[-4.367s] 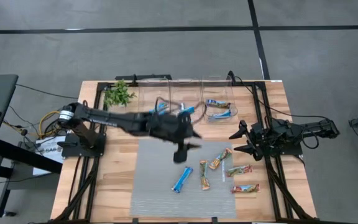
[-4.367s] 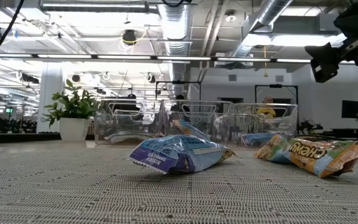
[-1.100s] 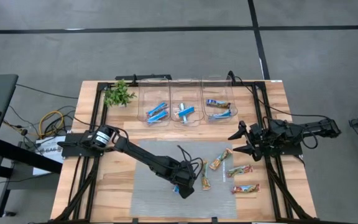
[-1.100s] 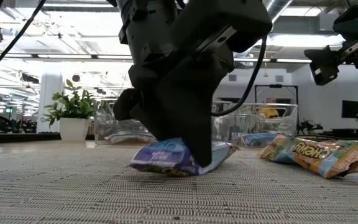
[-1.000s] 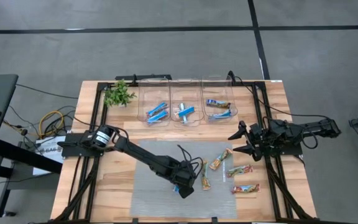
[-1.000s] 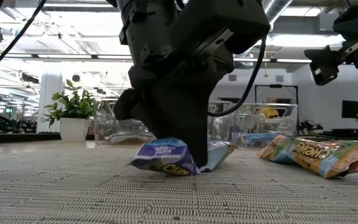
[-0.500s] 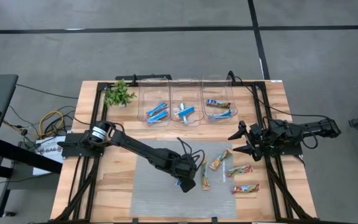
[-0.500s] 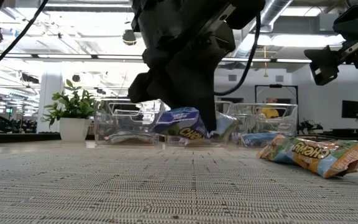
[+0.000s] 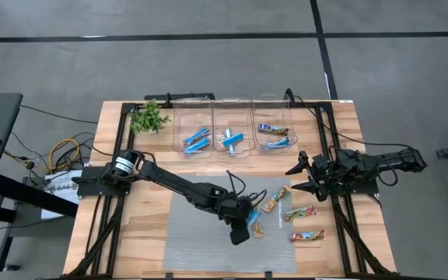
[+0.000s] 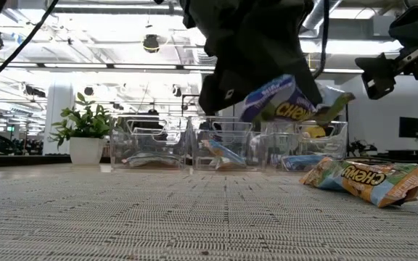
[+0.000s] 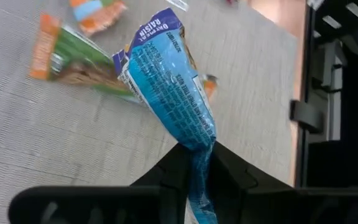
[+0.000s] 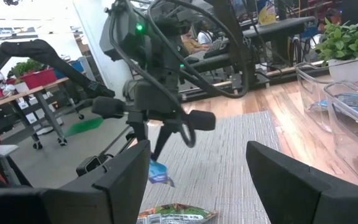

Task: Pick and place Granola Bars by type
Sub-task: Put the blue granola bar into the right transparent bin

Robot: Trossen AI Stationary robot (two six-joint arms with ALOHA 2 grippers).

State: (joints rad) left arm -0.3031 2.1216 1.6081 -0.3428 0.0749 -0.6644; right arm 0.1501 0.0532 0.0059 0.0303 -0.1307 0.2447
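My left gripper (image 9: 240,230) hangs over the grey mat's middle, shut on a bright blue granola bar (image 11: 173,81), which also shows in the low view (image 10: 280,98) and the right wrist view (image 12: 157,175). Several tan/orange bars lie flat on the mat: one beside the left gripper (image 9: 257,228), others toward the right (image 9: 274,199), (image 9: 299,211), (image 9: 307,235). My right gripper (image 9: 296,176) waits open at the mat's right edge, touching nothing. My left gripper pinches the blue bar by one end (image 11: 198,157) between its two fingers, coming from above and pointing down. The bar is lifted clear of the mat. Its free end (image 10: 267,94) sticks out past the fingers, tilted.
Three clear bins (image 9: 195,118), (image 9: 234,118), (image 9: 274,117) stand along the table's far edge, holding blue bars (image 9: 198,140), (image 9: 232,141) and mixed bars (image 9: 274,132). A small green plant (image 9: 148,118) sits left of them. Black frame rails run along both table sides.
My left gripper, shut on the blue bar, has risen from the mat and moved a little toward the table's right edge. The bar, which lay on the mat a second ago, now hangs lifted clear.
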